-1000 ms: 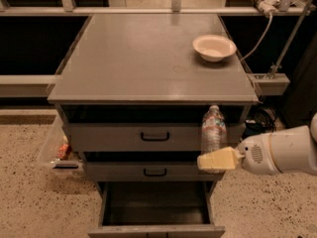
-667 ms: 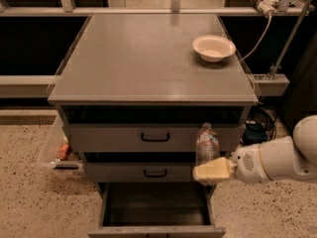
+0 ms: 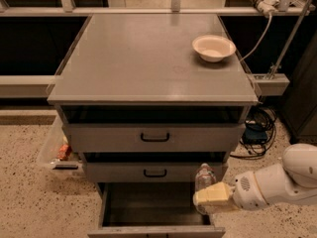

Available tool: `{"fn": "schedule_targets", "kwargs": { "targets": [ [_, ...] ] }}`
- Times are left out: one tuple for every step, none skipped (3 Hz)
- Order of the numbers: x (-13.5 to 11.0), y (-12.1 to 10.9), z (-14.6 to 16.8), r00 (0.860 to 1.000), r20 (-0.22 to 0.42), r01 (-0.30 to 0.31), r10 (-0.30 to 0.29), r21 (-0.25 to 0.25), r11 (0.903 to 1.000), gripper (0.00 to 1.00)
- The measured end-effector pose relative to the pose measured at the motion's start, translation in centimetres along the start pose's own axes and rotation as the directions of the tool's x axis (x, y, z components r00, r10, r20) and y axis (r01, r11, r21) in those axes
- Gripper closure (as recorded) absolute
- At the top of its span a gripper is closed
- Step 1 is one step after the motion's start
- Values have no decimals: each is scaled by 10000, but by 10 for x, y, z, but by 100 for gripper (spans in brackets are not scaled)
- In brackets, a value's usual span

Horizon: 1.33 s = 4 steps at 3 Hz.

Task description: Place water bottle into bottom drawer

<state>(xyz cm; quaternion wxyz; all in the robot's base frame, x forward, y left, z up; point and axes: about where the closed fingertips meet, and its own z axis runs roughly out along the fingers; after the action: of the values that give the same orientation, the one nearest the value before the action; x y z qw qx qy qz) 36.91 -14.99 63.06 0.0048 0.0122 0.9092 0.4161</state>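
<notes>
Small clear crinkled plastic water bottle (image 3: 204, 175) clamped upright in cream two-finger gripper (image 3: 212, 197), open grey metal bottom drawer (image 3: 148, 208) just below-left, grey middle drawer (image 3: 119, 172) close behind, white bowl (image 3: 213, 47) well above.

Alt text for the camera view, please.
The robot's gripper holds a water bottle upright at the right edge of the open bottom drawer. A white bowl sits on the grey cabinet top above.
</notes>
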Motion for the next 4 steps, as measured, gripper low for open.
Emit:
{"fn": "schedule_targets", "kwargs": {
  "targets": [
    [1,-2,3,9999,-72,-82,82,-58,9999,100],
    [1,-3,2,10000,36,16,-15,-176,9998,100],
    [-14,-7,13,9971,-507,523,-575,-992,9937,100],
    [-30,-21,55,9785,-1933,276,-716,-2214,9748,100]
  ]
}}
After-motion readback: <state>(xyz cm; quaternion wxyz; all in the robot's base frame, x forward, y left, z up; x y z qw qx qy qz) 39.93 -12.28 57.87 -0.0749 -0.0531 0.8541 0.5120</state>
